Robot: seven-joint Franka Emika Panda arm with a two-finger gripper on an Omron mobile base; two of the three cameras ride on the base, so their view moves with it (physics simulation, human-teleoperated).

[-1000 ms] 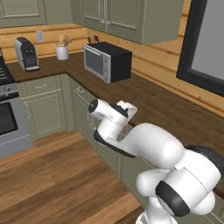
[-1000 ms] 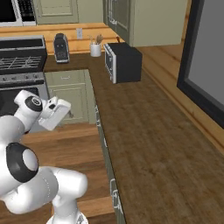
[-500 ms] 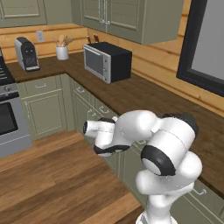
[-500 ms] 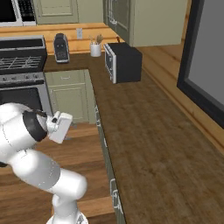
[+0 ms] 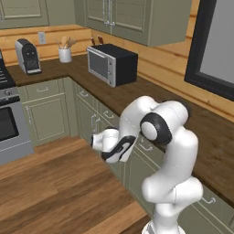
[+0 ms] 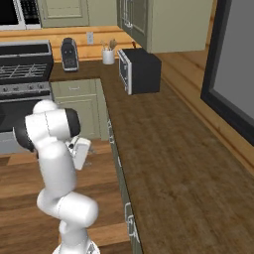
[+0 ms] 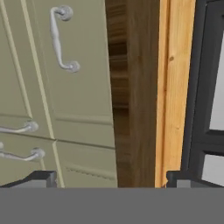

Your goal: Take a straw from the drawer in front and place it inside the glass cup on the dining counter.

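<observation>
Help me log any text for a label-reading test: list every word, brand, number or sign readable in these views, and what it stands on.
None can be read.
The microwave front shows no legible brand or buttons.
The coffee machine carries no readable mark.
The stove panel is too blurred to show any numbers.
The cabinet fronts in the hand view are plain, with only handles.
</observation>
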